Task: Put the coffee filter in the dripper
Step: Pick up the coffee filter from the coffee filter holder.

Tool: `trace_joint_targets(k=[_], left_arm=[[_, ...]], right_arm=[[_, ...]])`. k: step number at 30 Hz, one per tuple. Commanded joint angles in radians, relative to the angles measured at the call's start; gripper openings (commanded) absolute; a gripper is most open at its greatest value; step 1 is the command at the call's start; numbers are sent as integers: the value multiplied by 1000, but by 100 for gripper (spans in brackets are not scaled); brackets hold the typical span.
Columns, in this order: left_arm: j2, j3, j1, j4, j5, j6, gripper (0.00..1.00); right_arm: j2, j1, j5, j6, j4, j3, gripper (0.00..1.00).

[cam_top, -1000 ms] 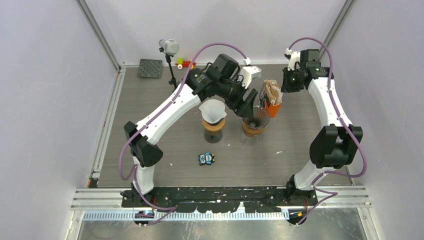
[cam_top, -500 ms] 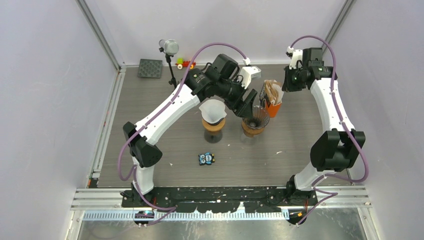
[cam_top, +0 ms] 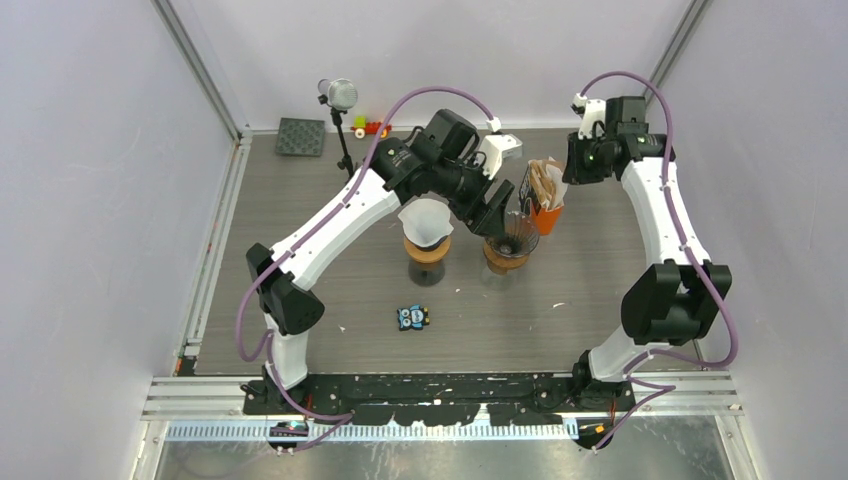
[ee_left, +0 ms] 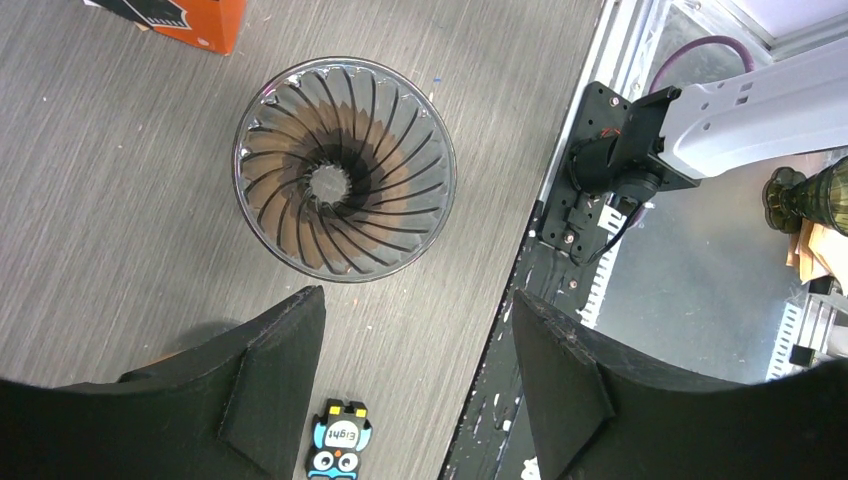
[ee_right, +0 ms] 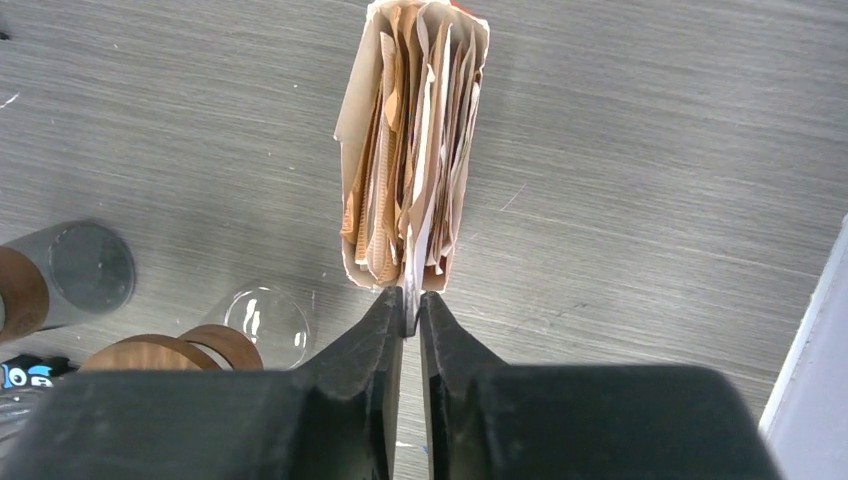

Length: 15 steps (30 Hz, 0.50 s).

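As left hand (ee_left: 415,300) overhangs dripper (ee_left: 390,200), filter holder (cam_top: 547,215) beside, owl toy (ee_left: 338,450) near.

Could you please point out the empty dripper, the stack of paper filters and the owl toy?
empty dripper (ee_left: 365,165), left wrist view, ribbed inner wall.
stack of paper filters (ee_right: 410,150), right wrist view, middle of the sheets.
owl toy (cam_top: 412,317), top external view, its body.
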Motion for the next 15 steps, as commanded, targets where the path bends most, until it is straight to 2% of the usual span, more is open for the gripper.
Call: trace_joint_targets(k=[1, 5, 10, 13, 15], left_arm=[[-68, -7, -3, 32, 3, 14, 70], [-68, -12, -3, 36, 2, 15, 70], [-64, -16, -3, 36, 6, 16, 71], [-64, -16, -3, 36, 7, 16, 71], [-64, -16, -3, 35, 7, 18, 71]], right_arm=[[24, 9, 6, -13, 33, -31, 12], [33, 14, 8, -14, 52, -65, 5], [41, 22, 15, -17, 59, -93, 5], [35, 21, 15, -19, 54, -86, 12], [21, 22, 21, -18, 52, -70, 23]])
